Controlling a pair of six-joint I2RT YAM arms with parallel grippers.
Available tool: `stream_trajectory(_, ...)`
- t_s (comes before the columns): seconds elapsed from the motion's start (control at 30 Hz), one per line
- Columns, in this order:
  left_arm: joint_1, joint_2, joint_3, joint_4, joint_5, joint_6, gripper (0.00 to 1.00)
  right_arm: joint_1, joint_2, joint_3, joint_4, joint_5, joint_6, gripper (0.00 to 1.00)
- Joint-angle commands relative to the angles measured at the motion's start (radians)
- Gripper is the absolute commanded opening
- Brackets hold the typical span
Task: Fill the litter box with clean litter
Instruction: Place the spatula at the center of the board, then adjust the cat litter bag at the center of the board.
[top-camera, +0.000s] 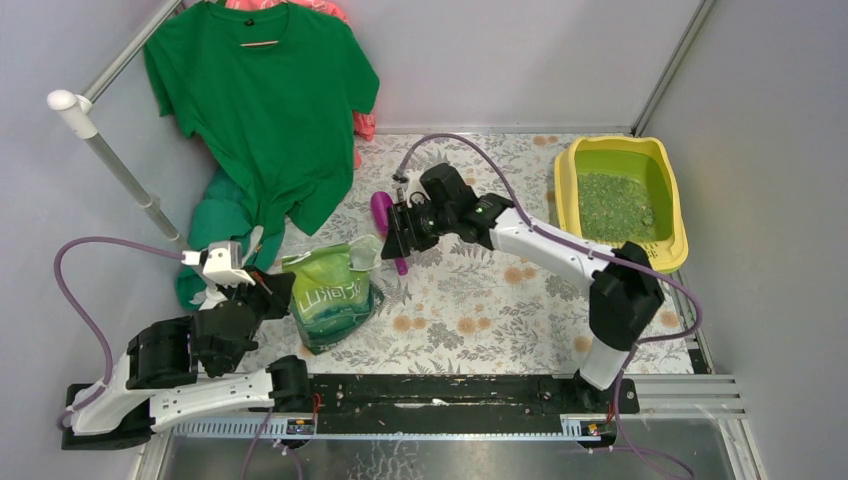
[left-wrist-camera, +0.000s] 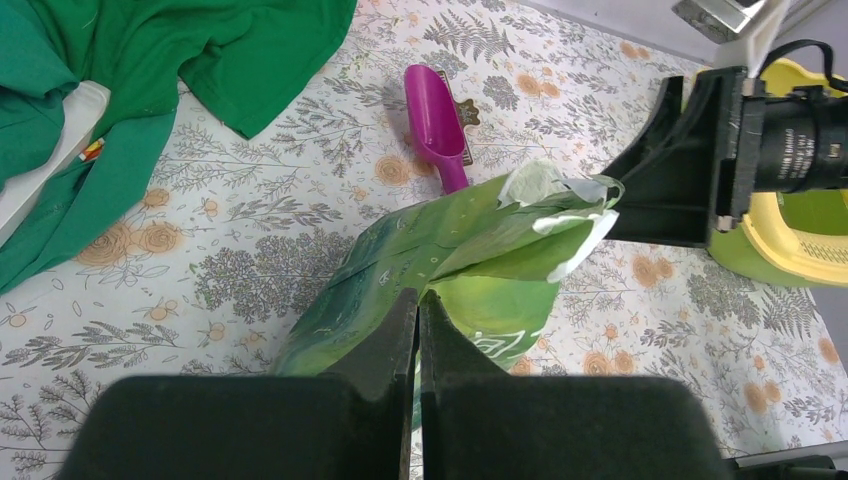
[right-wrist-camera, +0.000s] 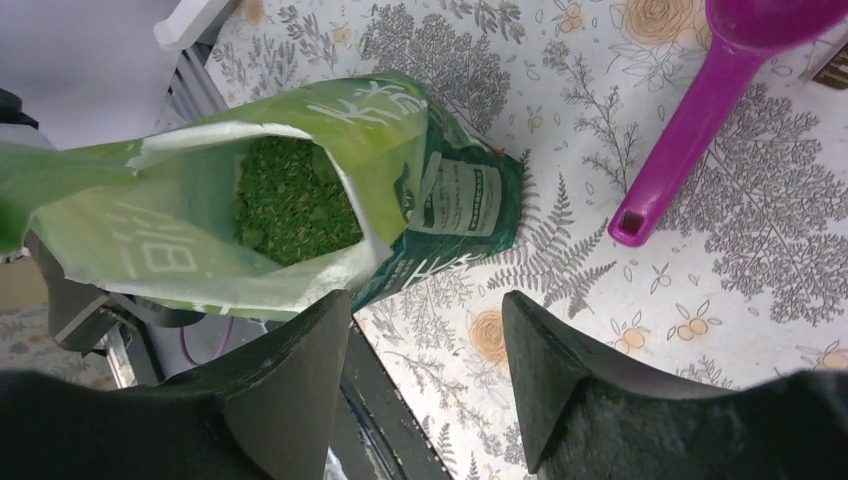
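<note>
While the left gripper (top-camera: 278, 290) is clamped on the left edge of the bag (top-camera: 330, 295), the overhead view shows the right gripper (top-camera: 392, 238) with its jaws parted at the bag's open top. A purple scoop (top-camera: 383, 212) lies on the floral surface (top-camera: 470, 300) just beside that gripper, partly hidden by it. The litter box (top-camera: 678, 215) sits well away to the right of the right gripper, in the far right corner and apart from both arms. Clean litter (top-camera: 612, 205) covers its floor. A green T-shirt (top-camera: 265, 110) hangs beyond the left gripper.

From the left wrist, the fingers (left-wrist-camera: 390, 340) are pressed together, pinching the bag's edge. The bag rises straight ahead of them, its mouth crumpled. The scoop (left-wrist-camera: 435, 125) lies farther ahead on the surface. The right gripper's black body stands ahead and to the right at the bag's mouth, and the litter box's yellow wall (left-wrist-camera: 800, 228) shows behind it.

From the right wrist, the fingers (right-wrist-camera: 300, 370) stand spread, with only bare surface between them. The bag (right-wrist-camera: 450, 190) lies ahead and to the left, gaping just beyond the left finger, though contact between them cannot be made out. Green clean litter (right-wrist-camera: 295, 205) fills the bag's inside. The scoop's handle (right-wrist-camera: 690, 140) lies ahead and to the right, apart from the fingers.
</note>
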Motion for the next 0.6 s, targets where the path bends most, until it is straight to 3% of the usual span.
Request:
stream_trajectory(0.0,0.0,-0.022,0.044,0.104,-0.101,-0.039,0.0,0.02,0.054,0.126,-0.016,0.041,-0.048,0.64)
stream_trajectory(0.3,0.001,-0.031,0.049,0.104,-0.094,-0.031,0.0,0.058,0.179,0.295,-0.082,0.074,-0.067,0.64)
stream_trajectory(0.57,0.0,-0.053,0.043,0.105,-0.079,-0.031,0.0,0.062,0.102,0.207,0.014,0.097,-0.046,0.64)
